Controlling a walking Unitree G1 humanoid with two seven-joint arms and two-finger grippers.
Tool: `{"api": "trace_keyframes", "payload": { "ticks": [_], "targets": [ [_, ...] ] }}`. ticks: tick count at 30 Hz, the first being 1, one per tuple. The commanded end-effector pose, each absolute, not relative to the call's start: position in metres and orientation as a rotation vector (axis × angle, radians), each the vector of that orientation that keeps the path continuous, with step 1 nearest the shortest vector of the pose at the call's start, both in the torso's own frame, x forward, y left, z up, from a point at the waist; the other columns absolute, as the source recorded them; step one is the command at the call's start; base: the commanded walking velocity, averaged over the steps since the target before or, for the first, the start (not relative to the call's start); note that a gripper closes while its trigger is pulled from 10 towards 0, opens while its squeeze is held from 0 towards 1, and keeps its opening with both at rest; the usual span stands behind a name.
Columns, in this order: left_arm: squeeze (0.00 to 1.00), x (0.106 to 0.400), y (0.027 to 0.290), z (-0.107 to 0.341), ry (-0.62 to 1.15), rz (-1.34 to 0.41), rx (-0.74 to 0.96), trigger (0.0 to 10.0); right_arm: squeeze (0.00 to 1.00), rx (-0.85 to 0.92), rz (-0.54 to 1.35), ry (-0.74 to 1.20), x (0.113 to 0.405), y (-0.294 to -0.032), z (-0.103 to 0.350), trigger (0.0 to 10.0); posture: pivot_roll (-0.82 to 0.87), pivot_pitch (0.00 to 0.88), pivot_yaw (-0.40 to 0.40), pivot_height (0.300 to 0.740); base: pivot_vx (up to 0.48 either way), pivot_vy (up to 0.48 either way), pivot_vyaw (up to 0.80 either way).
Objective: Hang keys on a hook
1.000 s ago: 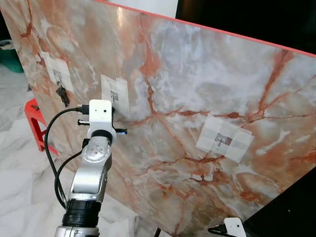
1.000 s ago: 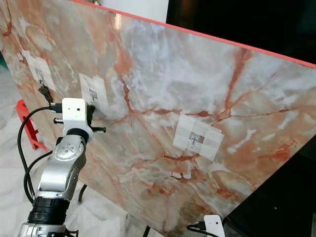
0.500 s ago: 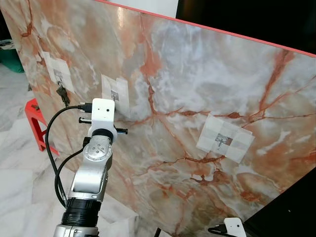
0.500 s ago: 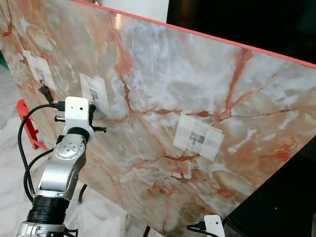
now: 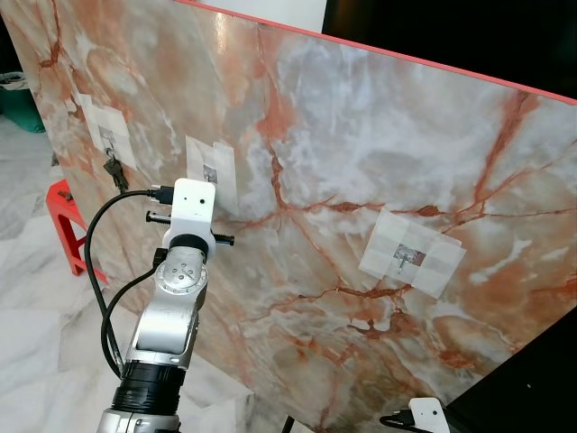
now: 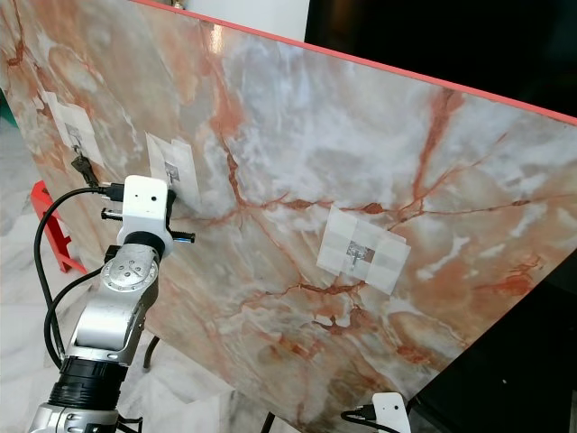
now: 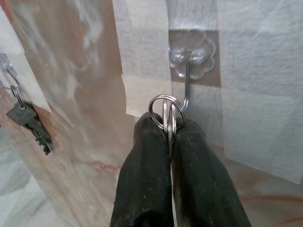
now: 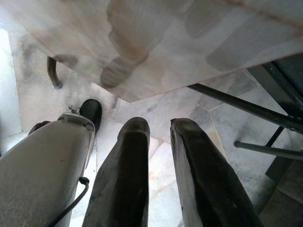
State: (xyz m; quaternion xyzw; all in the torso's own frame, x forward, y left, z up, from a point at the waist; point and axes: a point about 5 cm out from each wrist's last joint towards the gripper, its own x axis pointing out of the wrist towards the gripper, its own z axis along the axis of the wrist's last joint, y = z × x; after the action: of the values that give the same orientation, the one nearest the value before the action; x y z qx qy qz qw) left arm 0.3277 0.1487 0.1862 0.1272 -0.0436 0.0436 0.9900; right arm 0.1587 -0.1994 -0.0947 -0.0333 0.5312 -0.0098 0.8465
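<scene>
Since a second ago our left gripper (image 7: pixel 168 126) has edged rightward; its jaws pinch the key ring (image 7: pixel 165 113) beside the wire hook (image 7: pixel 187 85). Releasing early drops it.

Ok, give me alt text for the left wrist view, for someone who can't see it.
The left gripper, shut on a key ring, holds it against the wire of a clear stick-on hook taped to a marble-patterned board. Off to one side, another key already hangs from a second hook.
</scene>
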Motion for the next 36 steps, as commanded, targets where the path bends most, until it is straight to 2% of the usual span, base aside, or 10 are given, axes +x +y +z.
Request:
{"api": "trace_keyframes", "payload": {
  "ticks": [1,10,19,30,36],
  "targets": [
    [0.00,0.328,0.135,0.201,-0.152,0.053,0.281,10.0,0.00,-0.078,-0.045,1.089,0.168,-0.207,-0.090,10.0,0.11,0.000,-0.145,0.740,0.000,0.000,0.00],
    [0.00,0.330,0.132,0.200,-0.131,0.058,0.306,10.0,0.00,-0.076,-0.046,1.088,0.168,-0.207,-0.090,10.0,0.11,0.000,-0.145,0.740,0.000,0.000,0.00],
    [0.00,0.332,0.150,0.193,-0.031,0.153,0.331,10.0,0.00,-0.074,-0.045,1.089,0.168,-0.206,-0.090,10.0,0.11,0.000,-0.142,0.740,0.000,0.000,0.00],
    [0.00,0.334,0.148,0.191,0.047,0.111,0.376,10.0,0.00,-0.072,-0.045,1.090,0.167,-0.205,-0.090,10.0,0.11,0.000,-0.136,0.740,0.000,0.000,0.00],
    [0.00,0.334,0.144,0.195,0.023,0.097,0.386,10.0,0.00,-0.071,-0.046,1.091,0.167,-0.205,-0.090,10.0,0.11,0.000,-0.132,0.740,0.000,0.000,0.00]
  ]
}}
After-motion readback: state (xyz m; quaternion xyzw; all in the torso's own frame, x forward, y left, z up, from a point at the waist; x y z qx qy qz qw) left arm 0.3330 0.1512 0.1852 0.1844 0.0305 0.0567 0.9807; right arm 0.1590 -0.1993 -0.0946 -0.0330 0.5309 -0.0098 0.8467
